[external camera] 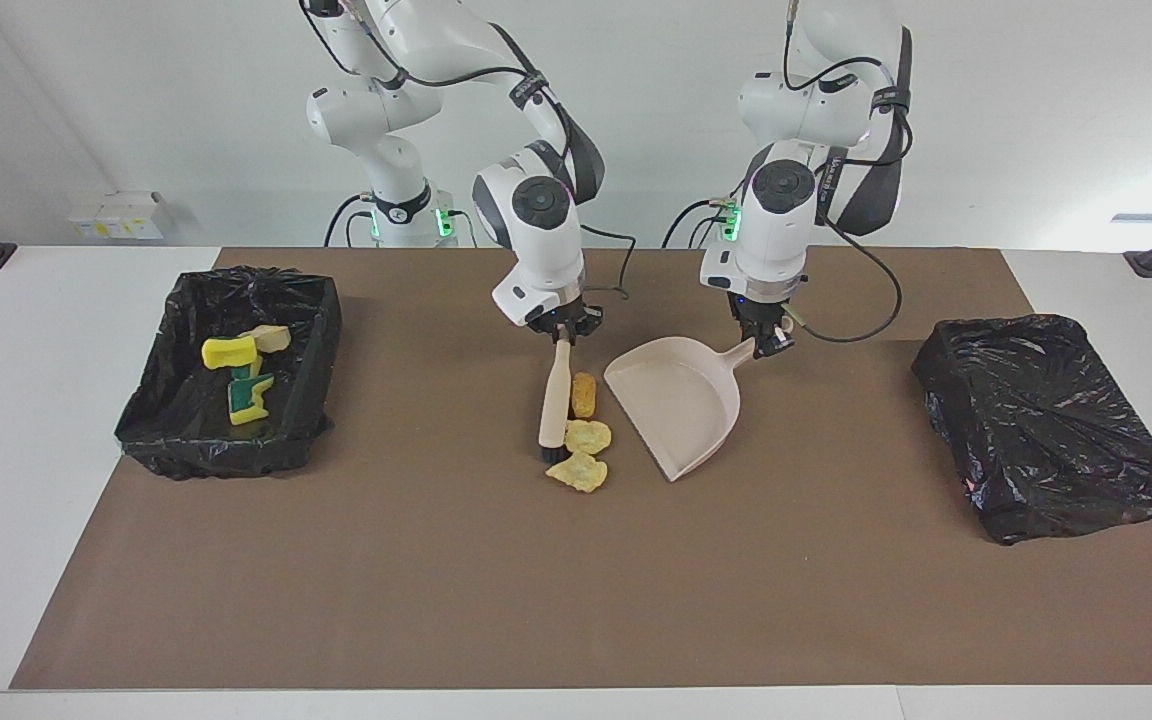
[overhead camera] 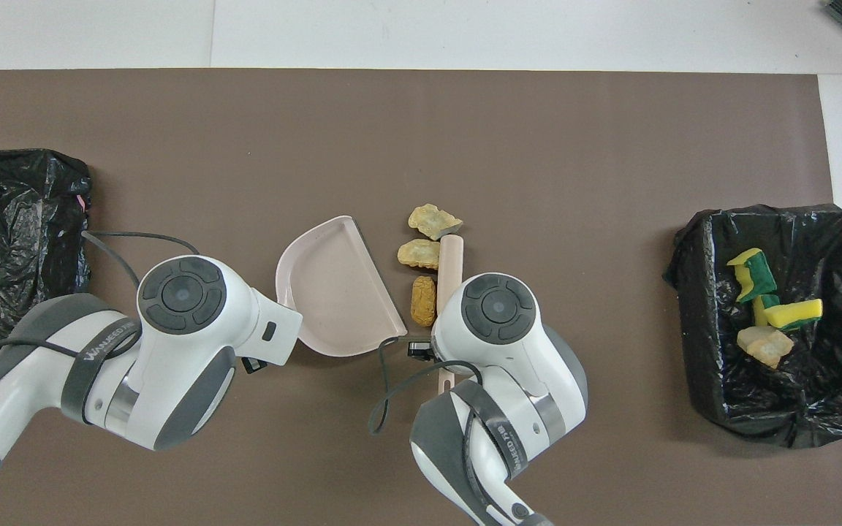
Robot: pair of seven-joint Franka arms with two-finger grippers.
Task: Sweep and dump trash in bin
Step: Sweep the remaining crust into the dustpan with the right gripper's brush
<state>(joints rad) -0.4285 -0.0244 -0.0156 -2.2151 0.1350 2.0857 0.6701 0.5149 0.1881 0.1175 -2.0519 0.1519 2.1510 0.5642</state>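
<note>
Three trash lumps lie in a row on the brown mat, between the brush and the dustpan's open edge: a brown one [external camera: 584, 394] [overhead camera: 422, 301], a yellow one [external camera: 588, 436] [overhead camera: 419, 253] and another yellow one [external camera: 579, 472] [overhead camera: 434, 220] farthest from the robots. My right gripper [external camera: 563, 337] is shut on the handle of the beige brush [external camera: 554, 400] [overhead camera: 452, 257], whose bristles rest on the mat. My left gripper [external camera: 764, 346] is shut on the handle of the beige dustpan [external camera: 681, 405] [overhead camera: 333, 285], which lies flat. In the overhead view both wrists hide the fingers.
A black-lined bin [external camera: 176, 440] [overhead camera: 691, 351] toward the right arm's end holds yellow and green sponge pieces [external camera: 248, 398] and a tan lump [external camera: 274, 337]. A second black-bagged bin [external camera: 1046, 420] [overhead camera: 12, 219] sits toward the left arm's end.
</note>
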